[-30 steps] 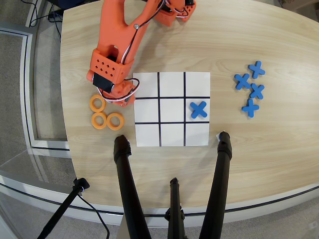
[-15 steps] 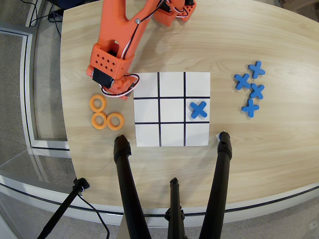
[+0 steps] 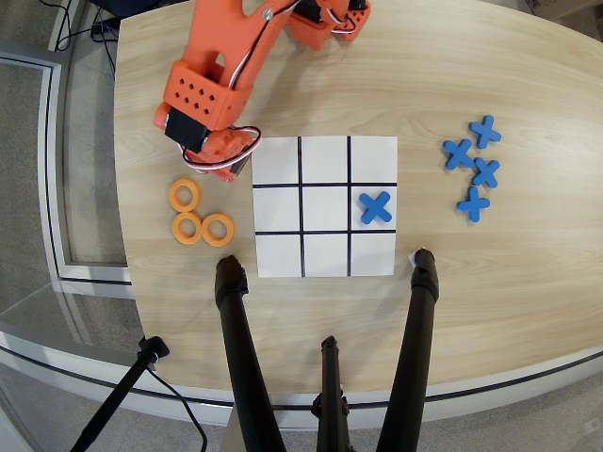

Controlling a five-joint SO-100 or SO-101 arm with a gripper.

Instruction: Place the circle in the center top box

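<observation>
My orange gripper hangs over the table just left of the grid's edge row nearest the robot base. A rounded orange rim at its jaws looks like the circle, and the jaws seem shut on it. Three more orange rings lie on the wood below the gripper in this view. The center top box is the white middle cell of the row nearest the black tripod legs, and nothing lies in it. It is well to the lower right of the gripper.
A blue cross lies in the right cell of the grid's middle row. Several blue crosses lie on the wood at the right. Black tripod legs reach onto the table just below the grid.
</observation>
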